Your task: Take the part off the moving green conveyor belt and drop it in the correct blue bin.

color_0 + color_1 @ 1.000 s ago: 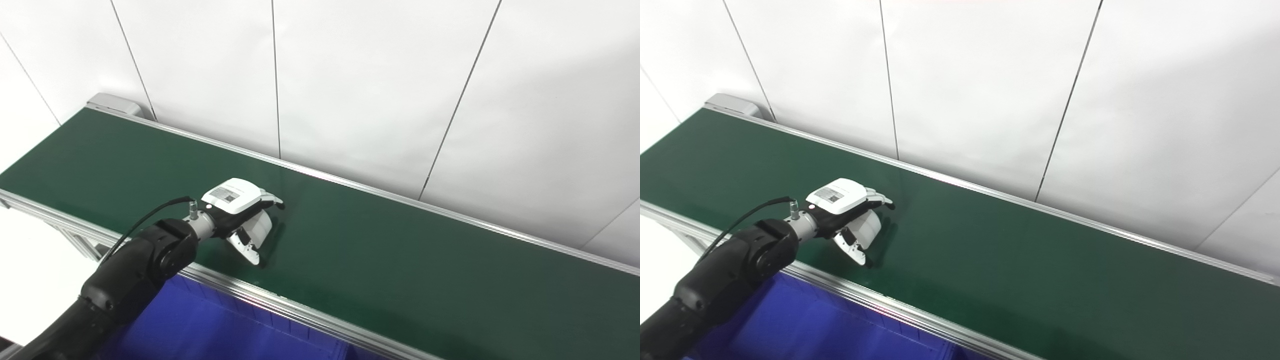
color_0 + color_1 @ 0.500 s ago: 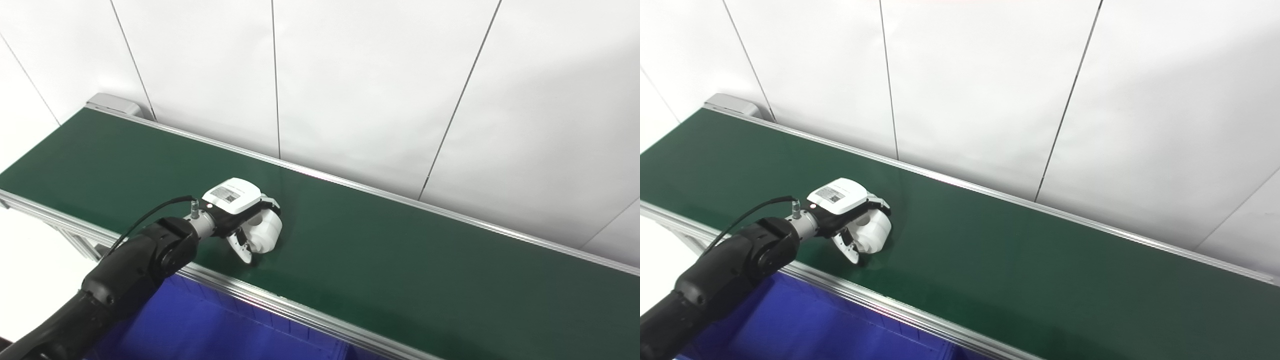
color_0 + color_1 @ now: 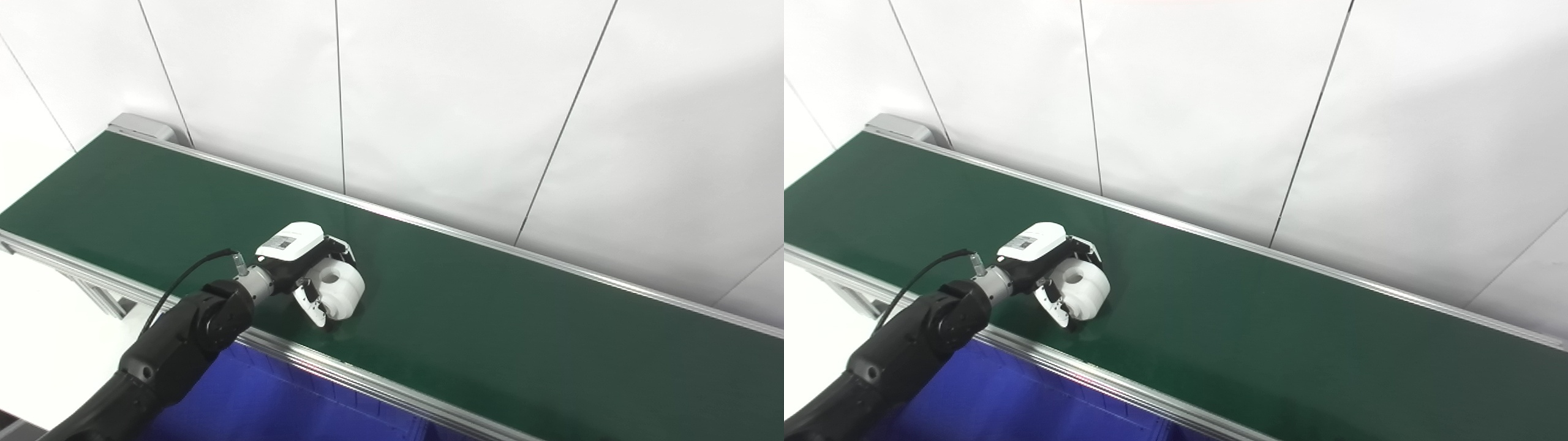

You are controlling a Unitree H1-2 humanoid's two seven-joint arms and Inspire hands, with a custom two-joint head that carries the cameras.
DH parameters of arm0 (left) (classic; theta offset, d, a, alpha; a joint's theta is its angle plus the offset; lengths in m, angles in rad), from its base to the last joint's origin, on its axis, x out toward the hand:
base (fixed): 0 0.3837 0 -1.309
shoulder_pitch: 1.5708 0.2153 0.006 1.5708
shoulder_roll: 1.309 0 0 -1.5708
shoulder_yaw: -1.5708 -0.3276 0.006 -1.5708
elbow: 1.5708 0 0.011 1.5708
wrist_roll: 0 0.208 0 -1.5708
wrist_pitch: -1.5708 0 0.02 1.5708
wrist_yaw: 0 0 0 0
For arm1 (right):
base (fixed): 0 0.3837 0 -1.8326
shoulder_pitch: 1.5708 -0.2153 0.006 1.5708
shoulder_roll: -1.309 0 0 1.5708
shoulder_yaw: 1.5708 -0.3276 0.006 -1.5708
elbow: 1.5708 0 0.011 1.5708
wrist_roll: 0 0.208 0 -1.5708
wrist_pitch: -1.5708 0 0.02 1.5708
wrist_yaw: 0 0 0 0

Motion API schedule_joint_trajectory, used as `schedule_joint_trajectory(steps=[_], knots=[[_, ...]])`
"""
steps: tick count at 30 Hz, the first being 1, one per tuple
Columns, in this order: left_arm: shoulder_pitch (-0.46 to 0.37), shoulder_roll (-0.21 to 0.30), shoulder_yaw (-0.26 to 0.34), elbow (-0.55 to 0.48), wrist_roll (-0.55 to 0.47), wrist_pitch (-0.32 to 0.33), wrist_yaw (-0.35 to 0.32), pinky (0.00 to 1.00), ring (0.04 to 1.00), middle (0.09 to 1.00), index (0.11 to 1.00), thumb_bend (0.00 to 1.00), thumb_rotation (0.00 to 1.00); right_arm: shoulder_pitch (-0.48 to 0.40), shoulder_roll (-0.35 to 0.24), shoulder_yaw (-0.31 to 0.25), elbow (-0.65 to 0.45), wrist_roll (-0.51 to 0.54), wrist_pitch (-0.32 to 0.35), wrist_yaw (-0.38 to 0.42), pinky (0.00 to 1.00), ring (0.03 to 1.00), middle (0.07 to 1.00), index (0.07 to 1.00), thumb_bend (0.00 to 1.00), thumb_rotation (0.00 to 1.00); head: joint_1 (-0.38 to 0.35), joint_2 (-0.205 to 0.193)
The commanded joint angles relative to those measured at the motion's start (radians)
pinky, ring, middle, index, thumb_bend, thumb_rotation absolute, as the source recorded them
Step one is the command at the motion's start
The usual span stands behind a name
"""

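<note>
A white rounded part with a hole [image 3: 339, 290] sits low over the green conveyor belt [image 3: 490, 318], near its front edge. My left hand [image 3: 306, 263] is shut on the part, fingers wrapped over its far side and thumb at its near side. It also shows in the right eye view [image 3: 1083, 286], with the hand [image 3: 1047, 257] around it. I cannot tell whether the part still touches the belt. My right hand is not in view.
A blue bin [image 3: 263, 404] lies below the belt's front rail [image 3: 343, 376], at the bottom left. A white panelled wall [image 3: 429, 92] stands behind the belt. The belt's end cap [image 3: 141, 127] is at the far left.
My left hand closed around the white part, which turned so its hole shows, and hand and part shifted slightly right along the belt.
</note>
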Motion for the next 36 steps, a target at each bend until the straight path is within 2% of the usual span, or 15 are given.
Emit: schedule_joint_trajectory(steps=[1, 6, 9, 10, 11, 14, 16, 18, 21, 25, 28, 29, 33, 35, 36], knots=[[0.0, 0.016, 0.009, -0.039, -0.016, -0.004, 0.01, 0.41, 0.466, 0.516, 0.467, 0.52, 0.0, 0.003, 0.003, 0.002, -0.044, 0.003, 0.003, 0.004, 0.85, 0.869, 0.888, 1.0, 0.81, 1.0, 0.005, 0.004], [0.029, 0.033, 0.029, -0.124, -0.05, 0.002, -0.018, 0.4, 0.457, 0.507, 0.472, 0.52, 0.0, 0.007, 0.003, 0.002, -0.055, 0.008, 0.012, 0.005, 0.84, 0.863, 0.883, 1.0, 0.81, 1.0, 0.017, 0.014], [0.083, 0.086, 0.073, -0.245, -0.097, -0.008, -0.054, 0.41, 0.463, 0.508, 0.471, 0.52, 0.0, 0.011, 0.002, -0.002, -0.075, 0.013, 0.039, 0.007, 0.84, 0.861, 0.875, 1.0, 0.82, 1.0, 0.041, 0.039], [0.1, 0.105, 0.09, -0.279, -0.104, -0.018, -0.06, 0.39, 0.441, 0.496, 0.477, 0.52, 0.0, 0.01, 0.0, -0.004, -0.084, 0.016, 0.05, 0.01, 0.85, 0.869, 0.879, 1.0, 0.82, 1.0, 0.062, 0.059], [0.11, 0.116, 0.099, -0.297, -0.107, -0.024, -0.063, 0.38, 0.425, 0.486, 0.482, 0.52, 0.0, 0.009, -0.002, -0.006, -0.089, 0.019, 0.057, 0.011, 0.86, 0.874, 0.881, 1.0, 0.82, 1.0, 0.062, 0.059], [0.187, 0.193, 0.156, -0.423, -0.133, 0.006, -0.133, 0.4, 0.423, 0.477, 0.487, 0.53, 0.0, 0.008, -0.006, -0.013, -0.116, 0.035, 0.095, 0.022, 0.89, 0.886, 0.888, 1.0, 0.82, 1.0, 0.096, 0.1], [0.242, 0.235, 0.193, -0.483, -0.15, 0.019, -0.169, 0.42, 0.442, 0.482, 0.484, 0.53, 0.0, 0.009, -0.009, -0.014, -0.13, 0.038, 0.11, 0.027, 0.89, 0.882, 0.882, 1.0, 0.82, 1.0, 0.1, 0.11], [0.288, 0.264, 0.222, -0.516, -0.164, 0.017, -0.186, 0.42, 0.449, 0.487, 0.481, 0.52, 0.0, 0.009, -0.011, -0.015, -0.141, 0.04, 0.12, 0.032, 0.87, 0.872, 0.876, 1.0, 0.81, 1.0, 0.097, 0.118], [0.393, 0.303, 0.279, -0.551, -0.189, -0.02, -0.188, 0.42, 0.452, 0.488, 0.481, 0.52, 0.0, 0.004, -0.013, -0.015, -0.163, 0.047, 0.135, 0.041, 0.82, 0.847, 0.86, 0.999, 0.79, 1.0, 0.087, 0.133], [0.54, 0.308, 0.331, -0.561, -0.207, -0.071, -0.188, 0.44, 0.455, 0.499, 0.473, 0.52, 0.0, -0.007, -0.032, -0.016, -0.181, 0.068, 0.146, 0.064, 0.78, 0.825, 0.842, 0.985, 0.8, 1.0, 0.079, 0.147], [0.611, 0.285, 0.343, -0.512, -0.198, -0.109, -0.167, 0.4, 0.44, 0.496, 0.475, 0.52, 0.0, -0.015, -0.043, -0.022, -0.188, 0.091, 0.156, 0.078, 0.76, 0.805, 0.822, 0.97, 0.82, 1.0, 0.071, 0.147], [0.626, 0.273, 0.344, -0.495, -0.186, -0.104, -0.163, 0.39, 0.433, 0.492, 0.478, 0.52, 0.0, -0.017, -0.046, -0.023, -0.188, 0.092, 0.158, 0.08, 0.75, 0.798, 0.817, 0.964, 0.83, 1.0, 0.068, 0.146], [0.641, 0.235, 0.319, -0.376, -0.127, -0.159, -0.115, 0.34, 0.399, 0.478, 0.489, 0.52, 0.0, -0.022, -0.056, -0.022, -0.191, 0.091, 0.167, 0.085, 0.72, 0.785, 0.811, 0.944, 0.85, 1.0, 0.061, 0.146], [0.641, 0.225, 0.309, -0.356, -0.102, -0.15, -0.117, 0.32, 0.378, 0.466, 0.495, 0.52, 0.0, -0.021, -0.057, -0.021, -0.193, 0.094, 0.17, 0.085, 0.71, 0.781, 0.805, 0.941, 0.85, 1.0, 0.044, 0.148], [0.64, 0.215, 0.304, -0.353, -0.099, -0.122, -0.13, 0.31, 0.374, 0.464, 0.496, 0.52, 0.0, -0.02, -0.057, -0.023, -0.192, 0.095, 0.171, 0.083, 0.71, 0.78, 0.804, 0.941, 0.85, 1.0, 0.04, 0.149]])
